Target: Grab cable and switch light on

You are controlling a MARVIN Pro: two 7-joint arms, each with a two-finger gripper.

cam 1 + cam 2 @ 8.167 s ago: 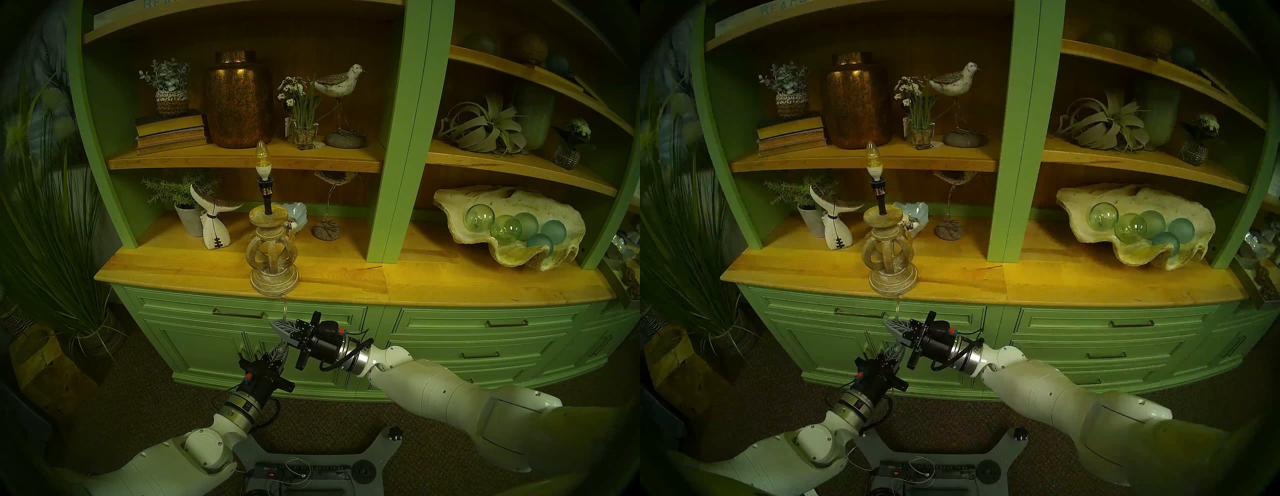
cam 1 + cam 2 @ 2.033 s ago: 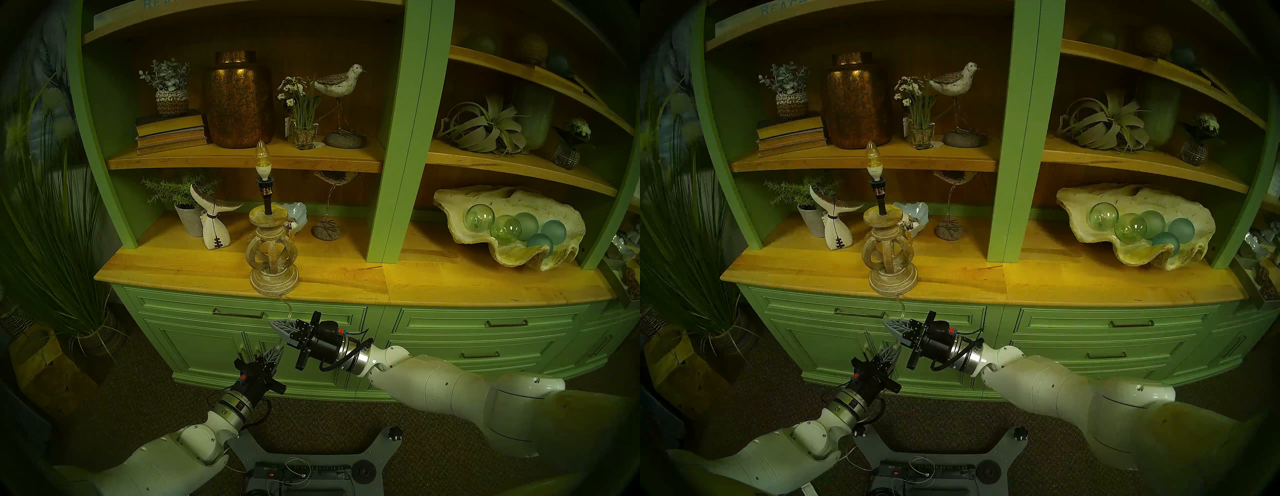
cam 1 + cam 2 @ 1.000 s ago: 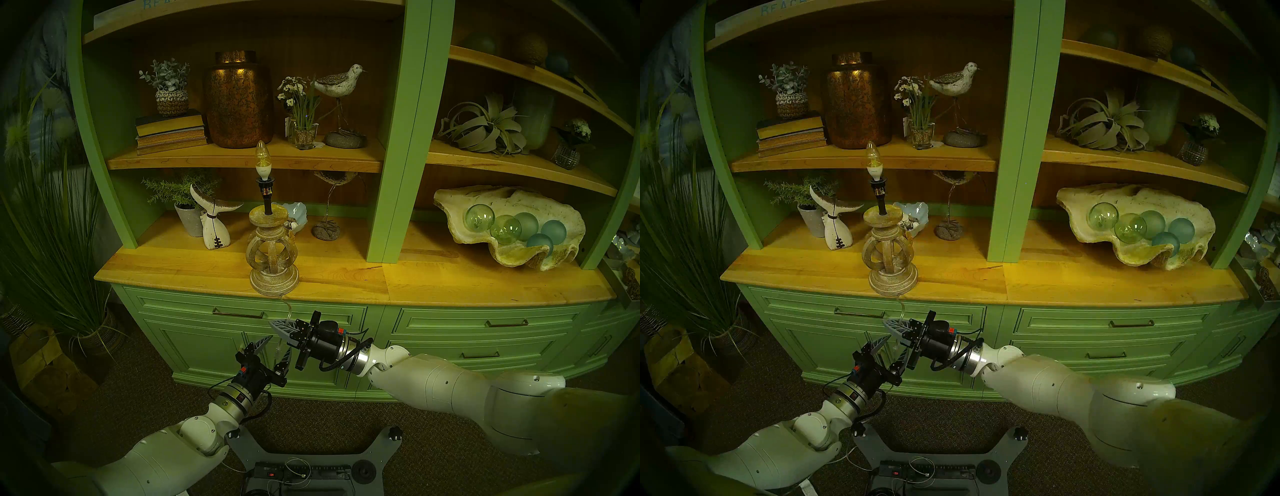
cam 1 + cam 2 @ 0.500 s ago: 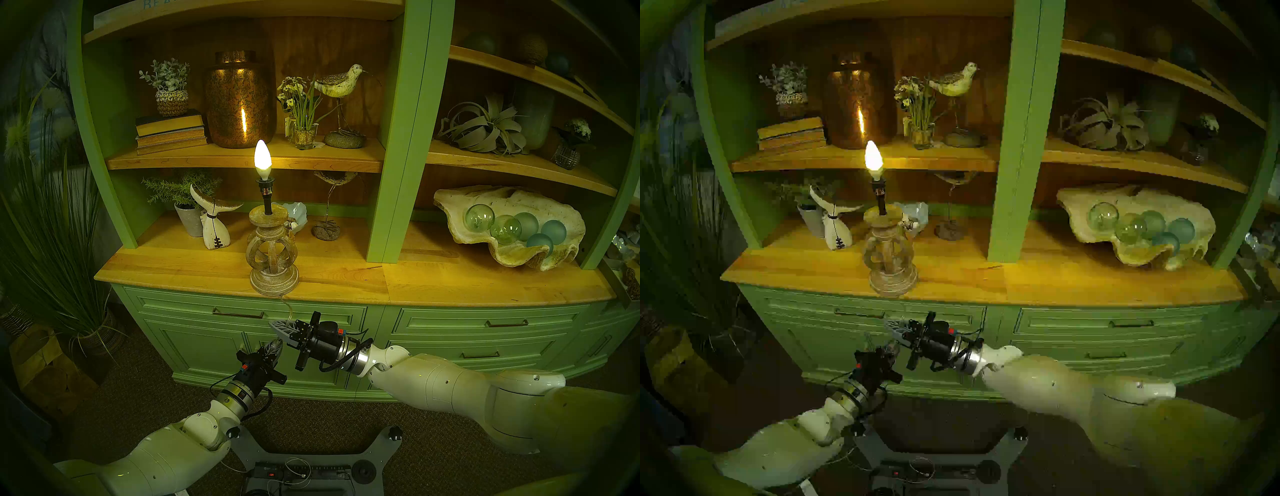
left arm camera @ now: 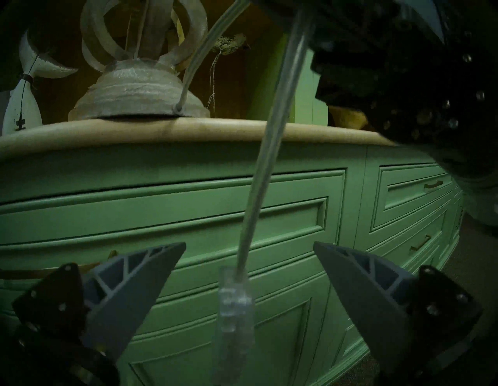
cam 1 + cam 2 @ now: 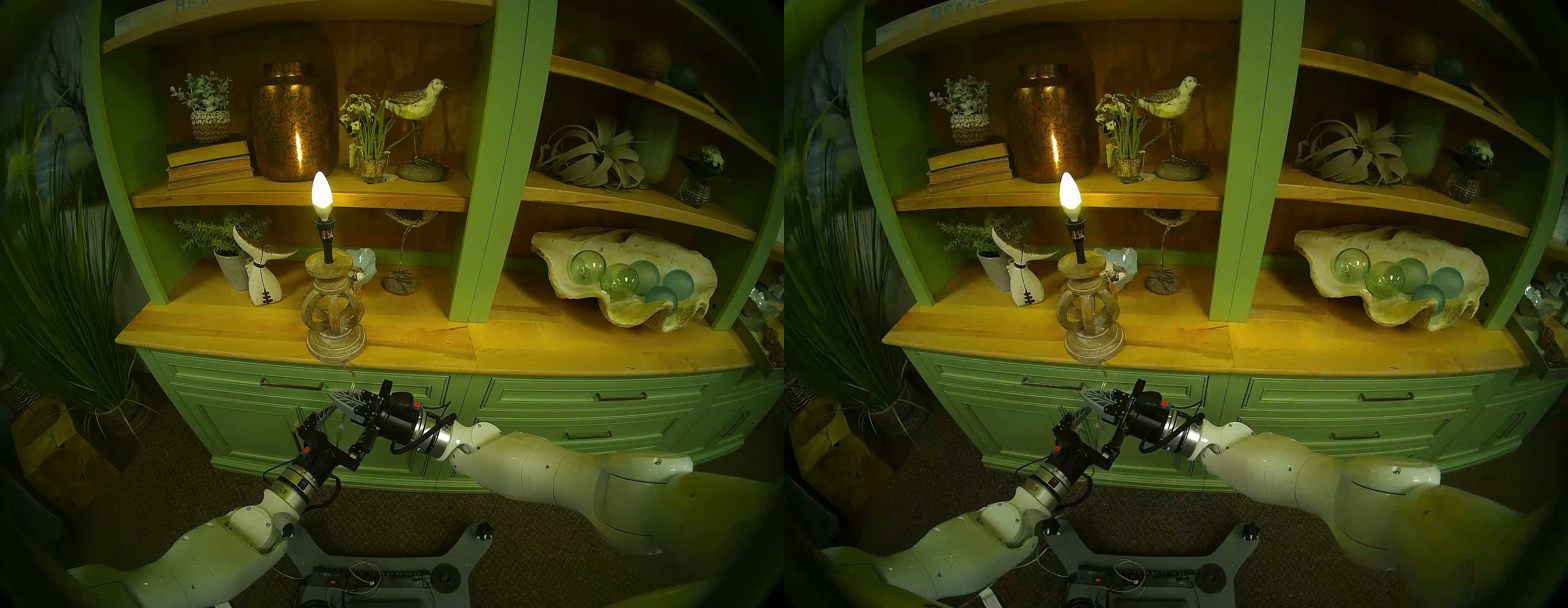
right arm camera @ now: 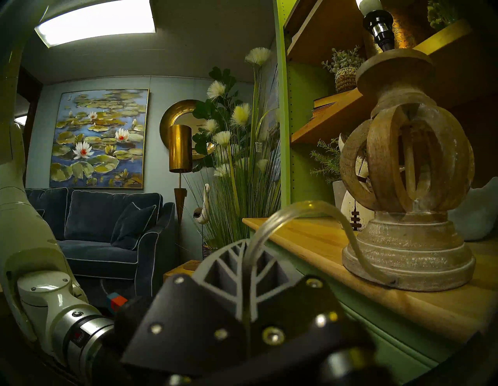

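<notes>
- We see the thin, translucent clear cable leave the foot of the table lamp, a whitewashed turned-wood piece with an openwork sphere, standing at the front edge of the yellow wooden counter, a little left of the head view's centre.
- The lamp's candle-shaped bulb glows bright white above its black socket stem, and its reflection streaks the copper-brown mottled jar on the shelf above.
- The cable arches down in front of the green cabinet's drawers and passes into the right gripper, just below the counter edge.
- Our right gripper's grey ribbed fingers are pressed together on the cable; in the right wrist view the cord emerges from between them at lower centre.
- Below that grip the cable hangs on to a small clear inline switch block, low in the centre of the left wrist view.
- Our left gripper has its jaws spread well apart, one grey finger on each side of the switch block, neither touching it.
- At the far left stands a tall green grass plant in a woven basket.
</notes>
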